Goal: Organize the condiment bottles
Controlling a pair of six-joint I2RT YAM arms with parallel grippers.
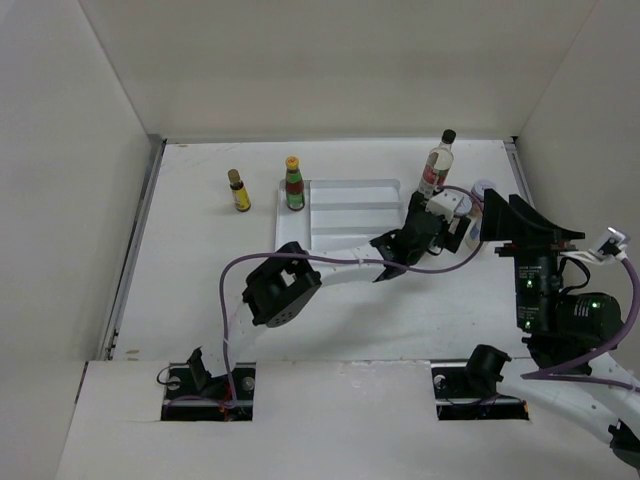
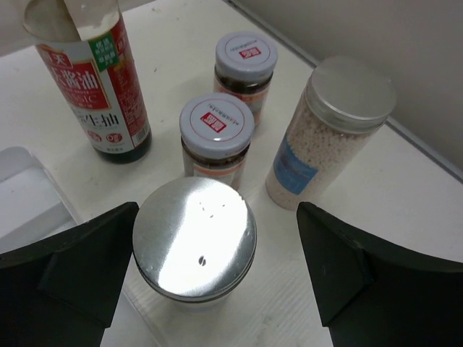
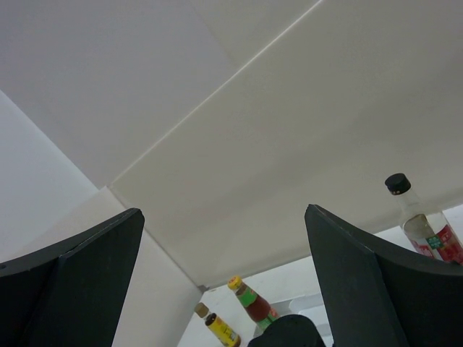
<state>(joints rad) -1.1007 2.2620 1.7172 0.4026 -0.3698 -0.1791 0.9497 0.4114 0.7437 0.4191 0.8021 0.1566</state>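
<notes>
My left gripper (image 1: 438, 216) (image 2: 217, 211) is open, its jaws either side of a white shaker with a silver lid (image 2: 194, 242); the right jaw stands well apart from it. Beyond it stand two white-lidded jars (image 2: 217, 136) (image 2: 246, 63), a second white shaker (image 2: 331, 137) and the tall clear black-capped bottle (image 1: 437, 165) (image 2: 94, 79) (image 3: 421, 225). The yellow-capped red sauce bottle (image 1: 294, 185) (image 3: 255, 303) stands at the tray's back left corner. The tiny brown bottle (image 1: 238, 190) (image 3: 217, 329) stands left of it on the table. My right gripper (image 1: 520, 222) (image 3: 224, 217) is open, empty, raised and tilted toward the back wall.
The flat white divided tray (image 1: 350, 205) lies at the back middle, its edge showing in the left wrist view (image 2: 29, 184). White walls close in the table on the left, back and right. A purple cable loops over the left arm.
</notes>
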